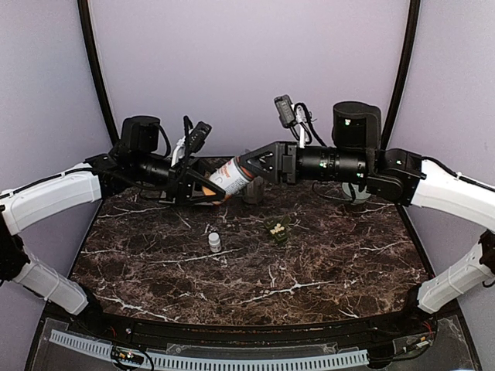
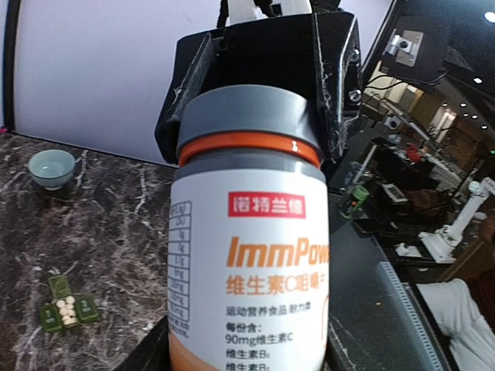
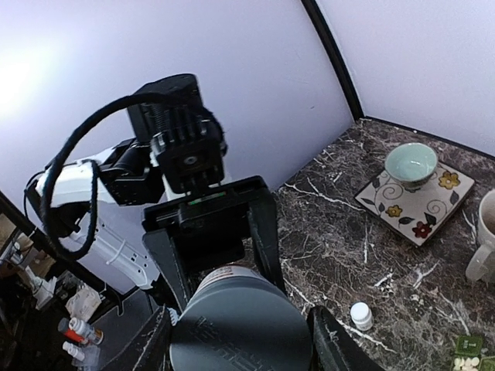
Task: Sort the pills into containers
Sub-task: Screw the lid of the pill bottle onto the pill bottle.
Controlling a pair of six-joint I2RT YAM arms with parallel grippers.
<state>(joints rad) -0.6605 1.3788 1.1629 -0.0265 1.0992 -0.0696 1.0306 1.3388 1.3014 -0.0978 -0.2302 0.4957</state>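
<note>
A white pill bottle [image 1: 230, 177] with an orange label and a grey cap [image 3: 240, 328] is held in the air between both arms at the back of the table. My left gripper [image 1: 207, 189] is shut on its body [image 2: 247, 255]. My right gripper [image 1: 249, 171] is shut on the cap, one finger [image 3: 331, 348] on each side. The dark green pill box [image 1: 278, 229] lies on the marble in front of them, with white pills in one compartment. It also shows in the left wrist view [image 2: 68, 311] and at the edge of the right wrist view [image 3: 469, 354].
A small white capped vial [image 1: 214, 242] stands left of the pill box. A pale green bowl [image 3: 411, 162] sits on a patterned tile [image 3: 433, 209] at the back left, with a cream mug [image 3: 483, 232] beside it.
</note>
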